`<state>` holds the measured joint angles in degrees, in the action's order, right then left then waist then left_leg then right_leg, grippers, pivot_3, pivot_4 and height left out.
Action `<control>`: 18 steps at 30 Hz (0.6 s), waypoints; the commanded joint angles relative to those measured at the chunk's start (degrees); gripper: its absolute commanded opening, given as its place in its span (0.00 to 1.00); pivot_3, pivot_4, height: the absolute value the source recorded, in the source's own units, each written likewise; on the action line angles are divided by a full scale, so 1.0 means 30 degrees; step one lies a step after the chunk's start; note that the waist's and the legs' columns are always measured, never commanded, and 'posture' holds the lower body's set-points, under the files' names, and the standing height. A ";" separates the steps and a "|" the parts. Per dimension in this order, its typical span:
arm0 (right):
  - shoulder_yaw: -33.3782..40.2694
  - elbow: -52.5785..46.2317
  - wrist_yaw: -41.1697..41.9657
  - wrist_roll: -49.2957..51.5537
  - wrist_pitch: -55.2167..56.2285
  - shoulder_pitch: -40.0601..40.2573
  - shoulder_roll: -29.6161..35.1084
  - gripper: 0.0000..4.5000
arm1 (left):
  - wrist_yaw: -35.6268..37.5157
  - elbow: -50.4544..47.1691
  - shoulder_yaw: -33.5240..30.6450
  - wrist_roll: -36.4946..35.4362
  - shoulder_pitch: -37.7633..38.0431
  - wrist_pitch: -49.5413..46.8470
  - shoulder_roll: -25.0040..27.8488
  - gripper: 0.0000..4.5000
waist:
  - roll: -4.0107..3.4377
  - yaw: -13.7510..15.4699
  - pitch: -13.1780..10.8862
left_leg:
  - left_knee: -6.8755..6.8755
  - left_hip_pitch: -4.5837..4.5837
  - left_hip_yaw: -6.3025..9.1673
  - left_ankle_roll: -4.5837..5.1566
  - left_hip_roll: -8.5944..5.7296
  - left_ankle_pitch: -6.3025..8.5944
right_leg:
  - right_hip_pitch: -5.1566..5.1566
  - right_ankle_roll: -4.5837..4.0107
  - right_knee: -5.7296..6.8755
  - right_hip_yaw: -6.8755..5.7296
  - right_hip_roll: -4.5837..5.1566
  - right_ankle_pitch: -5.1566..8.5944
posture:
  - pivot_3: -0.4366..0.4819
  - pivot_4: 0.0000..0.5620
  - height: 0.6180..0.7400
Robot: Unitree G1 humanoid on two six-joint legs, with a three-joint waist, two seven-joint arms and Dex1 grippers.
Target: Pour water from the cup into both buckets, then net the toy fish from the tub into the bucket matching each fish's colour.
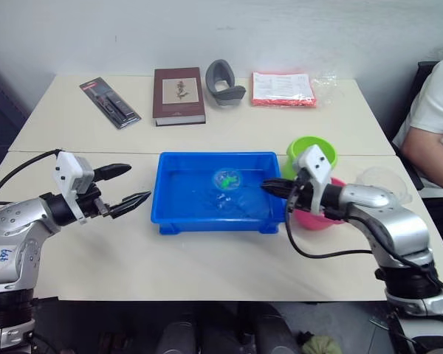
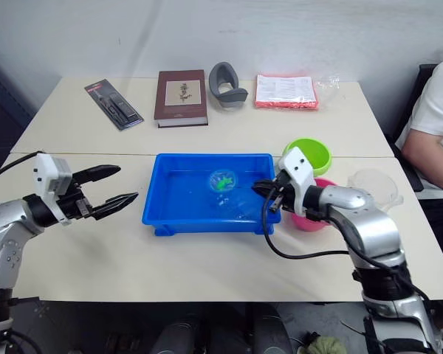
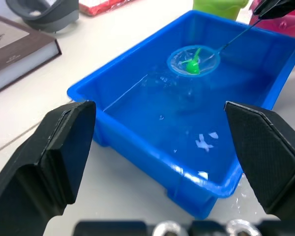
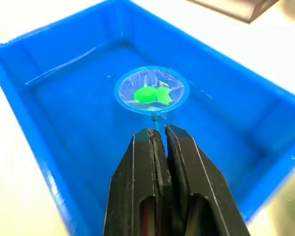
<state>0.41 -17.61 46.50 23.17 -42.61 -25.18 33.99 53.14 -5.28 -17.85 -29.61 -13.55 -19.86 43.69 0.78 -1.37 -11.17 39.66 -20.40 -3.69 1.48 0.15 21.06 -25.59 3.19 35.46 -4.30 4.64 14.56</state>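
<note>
The blue tub (image 1: pixel 170 214) sits mid-table with water in it. My right gripper (image 1: pixel 269 186) is shut on the net's thin handle at the tub's right rim. The net's blue hoop (image 4: pixel 151 90) hangs over the tub's middle with a green toy fish (image 4: pixel 152 95) lying in it. Behind my right wrist stand the lime green bucket (image 1: pixel 312 150) and the pink bucket (image 1: pixel 314 219), the pink one partly hidden. The clear cup (image 1: pixel 384 181) sits to the right of the buckets. My left gripper (image 1: pixel 129 186) is open just left of the tub, holding nothing.
Along the table's back lie a black packaged tool (image 1: pixel 109 102), a brown book (image 1: pixel 179 95), a grey curved holder (image 1: pixel 224 82) and a red-and-white packet (image 1: pixel 283 88). A person in a white shirt (image 1: pixel 439 118) sits at the right edge.
</note>
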 commanded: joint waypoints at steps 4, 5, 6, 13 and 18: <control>0.2619 -0.1958 0.0359 0.1447 0.1080 0.1821 0.1032 0.00 | 0.0113 0.0129 0.0622 -0.0227 -0.1749 0.0043 -0.0267 1.00 | 0.0000 0.0026 0.0000 | 0.0003 0.0014 -0.0006 0.0000 -0.0007 -0.0001 | 0.0010 0.0003 -0.0001 0.0008 0.0004 -0.0001 | 0.48 0.27 1.00; 0.3031 -0.2065 0.0338 0.1545 0.1269 0.2115 0.1158 0.00 | 0.0052 0.0116 0.0851 -0.0199 -0.2060 -0.0057 -0.0374 1.00 | 0.0000 0.0043 0.0000 | 0.0003 0.0014 -0.0006 -0.0001 -0.0007 -0.0002 | 0.0010 0.0003 -0.0002 0.0006 0.0004 -0.0002 | 0.48 0.27 1.00; 0.3447 -0.2178 0.0240 0.1707 0.1304 0.2362 0.1241 0.00 | -0.0006 0.0075 0.1095 -0.0165 -0.2341 -0.0145 -0.0484 1.00 | 0.0000 0.0060 0.0000 | 0.0001 0.0017 -0.0005 -0.0003 -0.0007 -0.0003 | 0.0011 0.0003 -0.0001 0.0006 0.0003 -0.0002 | 0.48 0.27 1.00; 0.5537 -0.2590 -0.0377 0.2943 0.0967 0.3006 0.1710 0.00 | -0.0259 -0.0073 0.1877 -0.0226 -0.3508 -0.0565 -0.1119 1.00 | 0.0001 0.0007 0.0000 | 0.0000 0.0018 -0.0012 -0.0011 -0.0003 -0.0008 | 0.0011 0.0006 0.0017 0.0010 -0.0014 -0.0003 | 0.48 0.27 1.00; 0.7611 -0.0274 -0.1701 0.1658 0.2544 0.2921 0.2633 0.00 | -0.0250 -0.0355 0.2235 -0.0304 -0.3609 -0.0796 -0.1604 1.00 | 0.0000 0.0210 0.0000 | 0.0002 0.0017 -0.0017 -0.0007 -0.0013 -0.0013 | 0.0017 0.0014 0.0015 0.0013 -0.0012 -0.0008 | 0.48 0.27 1.00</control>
<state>20.89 -18.95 42.91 28.99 -36.71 -15.57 41.09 52.47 -4.08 -10.67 -29.64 -23.99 -22.48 38.76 0.78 -0.74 -11.18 39.68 -20.34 -3.75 1.46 0.11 21.02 -25.53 3.24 35.50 -4.26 4.60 14.53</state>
